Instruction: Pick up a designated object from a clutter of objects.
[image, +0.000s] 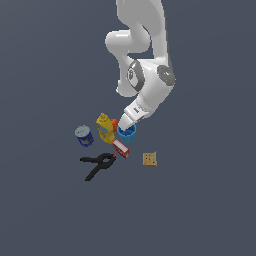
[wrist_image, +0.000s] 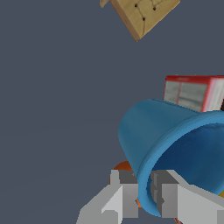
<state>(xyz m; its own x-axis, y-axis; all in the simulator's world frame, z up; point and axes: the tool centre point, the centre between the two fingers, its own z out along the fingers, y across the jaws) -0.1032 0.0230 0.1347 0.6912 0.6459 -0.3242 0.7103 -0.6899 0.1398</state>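
Observation:
The small bright-blue cup (image: 127, 133) stands at the right of the clutter, just right of the yellow mustard bottle (image: 104, 127) and behind the red box (image: 120, 148). My gripper (image: 125, 127) comes down on the cup's rim. In the wrist view the cup (wrist_image: 148, 131) looks tilted. My gripper (wrist_image: 145, 197) straddles its wall, with one finger (wrist_image: 120, 197) outside and the other inside. Both fingers touch the wall, so the gripper is shut on the cup's rim. The orange ball (wrist_image: 124, 167) shows just behind the outer finger.
A blue-and-white can (image: 84, 135) stands at the exterior view's left. A black clamp (image: 97, 164) lies in front of the bottle. A tan cracker-like square (image: 149, 159) lies at the right, also in the wrist view (wrist_image: 144, 13). The red box (wrist_image: 192, 92) lies right beside the cup.

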